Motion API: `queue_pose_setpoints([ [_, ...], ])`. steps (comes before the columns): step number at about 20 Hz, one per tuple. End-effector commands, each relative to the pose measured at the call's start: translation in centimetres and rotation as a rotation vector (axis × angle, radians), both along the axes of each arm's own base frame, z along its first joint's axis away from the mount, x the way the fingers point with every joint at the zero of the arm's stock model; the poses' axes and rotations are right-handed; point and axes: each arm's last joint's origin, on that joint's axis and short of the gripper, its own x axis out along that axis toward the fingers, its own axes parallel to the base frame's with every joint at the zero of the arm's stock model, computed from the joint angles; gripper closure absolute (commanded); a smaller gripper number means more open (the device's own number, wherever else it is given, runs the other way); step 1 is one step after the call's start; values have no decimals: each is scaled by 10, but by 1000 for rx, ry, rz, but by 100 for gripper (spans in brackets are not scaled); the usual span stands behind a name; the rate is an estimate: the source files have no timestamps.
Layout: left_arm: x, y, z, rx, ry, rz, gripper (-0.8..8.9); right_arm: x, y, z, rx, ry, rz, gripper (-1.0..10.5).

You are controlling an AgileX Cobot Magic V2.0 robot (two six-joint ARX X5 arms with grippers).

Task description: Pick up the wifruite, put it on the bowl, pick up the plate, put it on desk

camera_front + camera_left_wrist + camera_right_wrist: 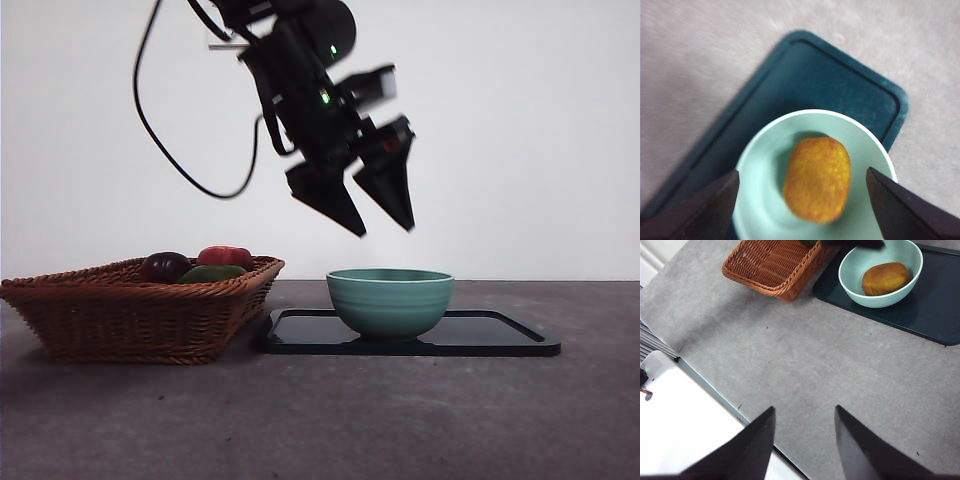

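The yellow-orange wifruite (817, 179) lies inside the mint-green bowl (762, 167), also seen in the right wrist view, fruit (885, 278) in bowl (855, 277). The bowl (390, 300) stands on the black plate (500, 335), which lies on the dark grey desk (330, 420). My left gripper (388, 225) hangs open and empty above the bowl. My right gripper (805, 440) is open and empty over bare desk (805, 355), away from the plate (935, 315). The front view does not show the fruit inside the bowl.
A brown wicker basket (130, 310) stands left of the plate, close to its edge, holding a dark purple fruit (165, 266), a green fruit (212, 273) and a red fruit (226, 256). The desk's near edge and a white surface (695, 440) show in the right wrist view.
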Motion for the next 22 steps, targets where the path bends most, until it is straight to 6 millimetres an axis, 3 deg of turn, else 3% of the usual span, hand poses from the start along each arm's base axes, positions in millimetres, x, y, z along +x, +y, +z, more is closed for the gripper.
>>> queue_pose_setpoints([
  [1,4,-14,-12,7,-19,-33,409,0,1,1,8,-3,3,756],
  [10,3,-28,-43,58,13,-86,409,0,0,1,4,6,2,756],
  [22,3,-29,-54,89,31,-111,409,0,0,1,5,3,3,756],
])
